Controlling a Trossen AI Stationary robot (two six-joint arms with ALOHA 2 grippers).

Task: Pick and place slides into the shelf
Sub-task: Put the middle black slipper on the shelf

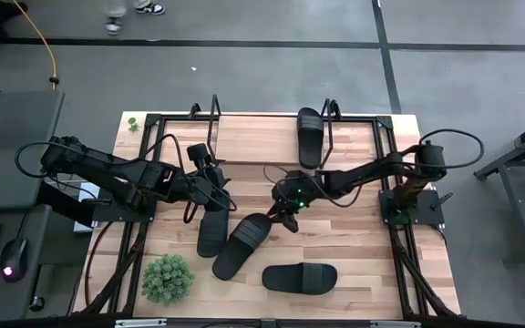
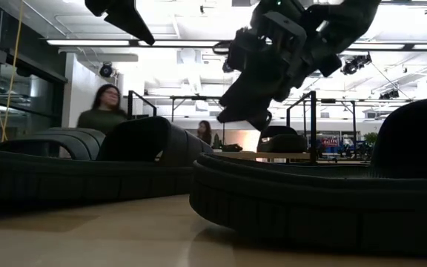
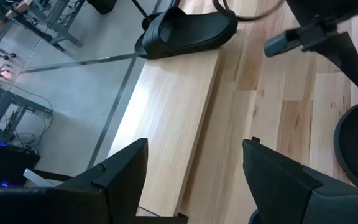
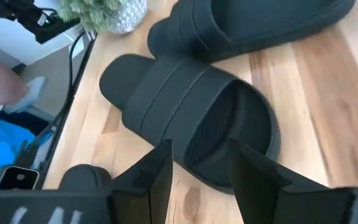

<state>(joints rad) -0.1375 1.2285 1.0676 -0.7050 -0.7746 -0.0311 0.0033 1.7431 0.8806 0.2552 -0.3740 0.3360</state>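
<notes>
Writing: no brand or words can be read on the slides or the shelf.
Slides: 4 black slides, long and oval, each with a wide strap.
Slide on shelf: 1 slide (image 1: pixel 309 137) lies on the shelf board at the far edge of the tabletop, toward the right.
Middle slides: 2 slides lie near the middle of the tabletop, side by side and touching; one (image 1: pixel 211 231) is on the left and the other (image 1: pixel 241 245) is tilted on the right.
Front slide: the 4th slide (image 1: pixel 300 277) lies flat near the front edge, apart from the others.
Shelf: a light wood board (image 1: pixel 253 137) with thin black wire frames at its ends.
Tabletop: pale wood planks (image 1: pixel 363 246) with a smooth grain.
Left gripper: the left gripper (image 1: pixel 210 189) hangs above the left middle slide, jaws part open and holding nothing.
Right gripper: the right gripper (image 1: pixel 284 217) hangs just above the end of the tilted slide, jaws open and holding nothing; the ribbed sole sits right under them.
Plant: a small green plant (image 1: pixel 167 278) stands near the front left corner.
</notes>
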